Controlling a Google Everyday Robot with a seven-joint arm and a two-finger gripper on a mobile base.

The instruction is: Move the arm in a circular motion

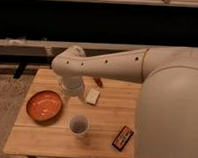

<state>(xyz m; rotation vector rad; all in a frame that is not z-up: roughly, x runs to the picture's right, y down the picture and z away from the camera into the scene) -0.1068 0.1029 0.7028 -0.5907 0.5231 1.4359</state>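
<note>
The thick cream-white arm (123, 62) reaches in from the right, with small dark screw holes along its tube. It bends at a rounded joint (68, 62) over the left-middle of the wooden table (105, 119) and points down. The gripper (71, 94) hangs below that joint, well above the table between the orange plate and the small white block. It is mostly hidden behind the wrist.
An orange plate (44, 105) lies at the table's left. A white cup (79, 125) stands near the front. A small white block (93, 96) and a red object (98, 82) lie mid-table. A dark red-edged packet (122, 138) lies at the front right. A dark ledge runs behind.
</note>
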